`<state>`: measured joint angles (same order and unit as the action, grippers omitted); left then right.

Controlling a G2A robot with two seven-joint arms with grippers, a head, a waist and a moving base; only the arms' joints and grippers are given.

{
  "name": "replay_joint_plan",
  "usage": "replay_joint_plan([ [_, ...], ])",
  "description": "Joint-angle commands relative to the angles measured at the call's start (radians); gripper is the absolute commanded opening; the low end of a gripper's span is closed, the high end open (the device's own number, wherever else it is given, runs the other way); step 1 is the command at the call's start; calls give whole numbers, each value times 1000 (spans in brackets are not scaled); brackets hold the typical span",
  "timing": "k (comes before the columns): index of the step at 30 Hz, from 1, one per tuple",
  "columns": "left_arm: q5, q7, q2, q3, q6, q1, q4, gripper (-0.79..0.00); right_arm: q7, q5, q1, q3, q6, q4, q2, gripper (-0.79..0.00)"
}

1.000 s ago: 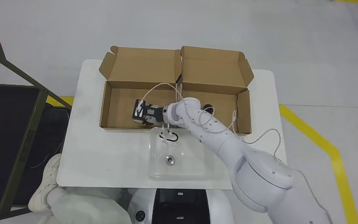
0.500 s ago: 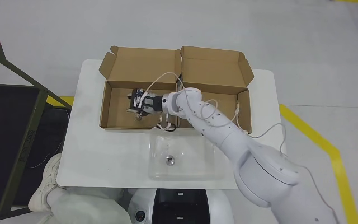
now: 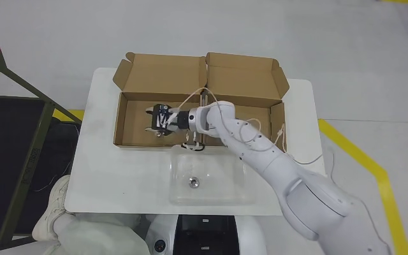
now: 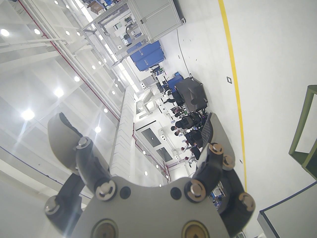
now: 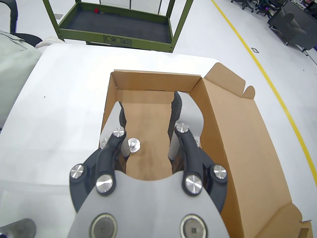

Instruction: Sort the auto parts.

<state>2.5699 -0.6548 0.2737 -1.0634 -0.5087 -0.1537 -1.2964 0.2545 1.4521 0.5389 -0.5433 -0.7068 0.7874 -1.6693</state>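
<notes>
2 boxes (image 3: 134, 122) (image 3: 242, 80), 1 tray (image 3: 220, 191), 1 table (image 3: 102, 166).

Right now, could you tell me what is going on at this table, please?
The right end effector is partly open above the cardboard box on the left of the top view, with what looks like a small silver part on the box floor beneath it. Another metal part sits in the clear tray nearer the robot. The left end effector is open and holds nothing.
</notes>
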Motion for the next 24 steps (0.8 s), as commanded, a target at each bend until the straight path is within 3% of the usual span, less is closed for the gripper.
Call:
replay_joint_plan([
  [1, 0, 0, 0, 0, 0, 0, 0, 0, -39, 13, 33, -33, -5, 74, 28, -394],
  [13, 0, 0, 0, 0, 0, 0, 0, 0, -353, 74, 340, -279, -117, 587, 183, -376],
  [24, 0, 0, 0, 0, 0, 0, 0, 0, -452, 90, 547, -402, -240, 814, 254, -354],
])
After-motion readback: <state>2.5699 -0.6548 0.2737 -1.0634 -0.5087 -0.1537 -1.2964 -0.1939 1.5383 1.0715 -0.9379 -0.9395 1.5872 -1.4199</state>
